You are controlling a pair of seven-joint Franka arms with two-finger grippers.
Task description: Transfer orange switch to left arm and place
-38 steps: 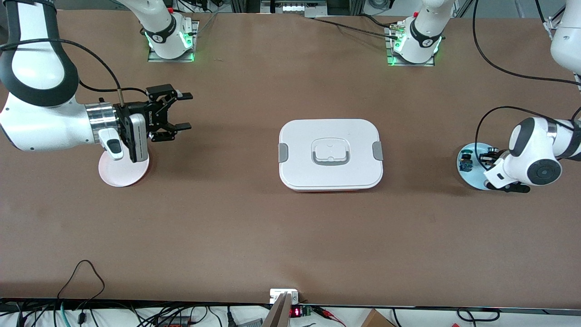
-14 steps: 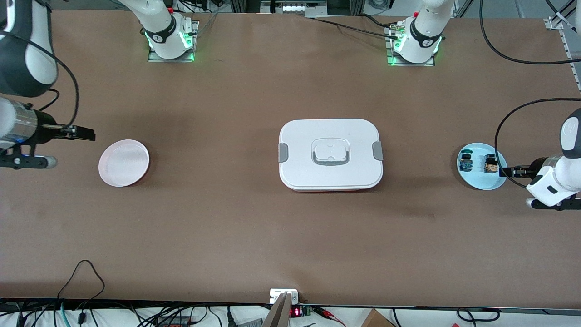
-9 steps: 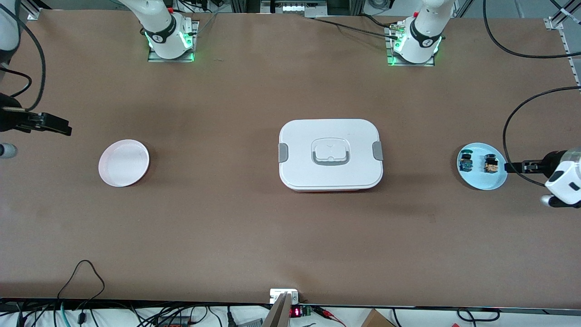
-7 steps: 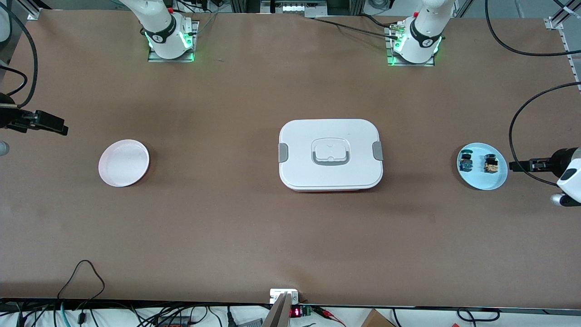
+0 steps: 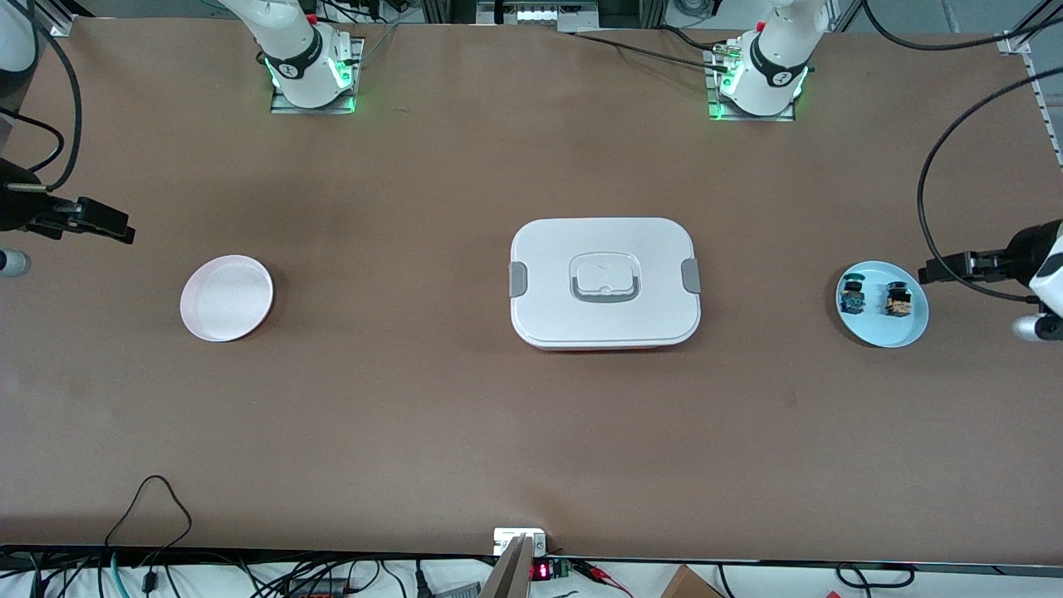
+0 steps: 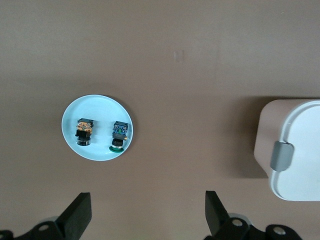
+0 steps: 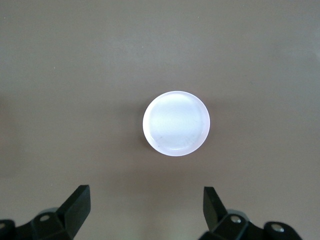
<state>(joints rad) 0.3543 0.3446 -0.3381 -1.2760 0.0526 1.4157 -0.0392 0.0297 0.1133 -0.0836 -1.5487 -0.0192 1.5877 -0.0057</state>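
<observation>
The left end effector hangs spread wide and empty above the tabletop, with the blue plate at its 11 o'clock, holding the orange switch. The right end effector, equally spread and empty, hovers with the pink plate at its 12 o'clock. The box sits mid-tabletop, bare surface around it.

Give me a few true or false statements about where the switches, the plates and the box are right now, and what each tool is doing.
1. The orange switch lies on the light blue plate. True.
2. The blue-green switch sits on the pink plate. False: it shares the light blue plate with the orange switch; the pink plate holds nothing.
3. The box stands between the two plates with its lid on. True.
4. The left tool is shut on the orange switch. False: it is open, up in the air and holds nothing.
5. The right tool is open. True.
</observation>
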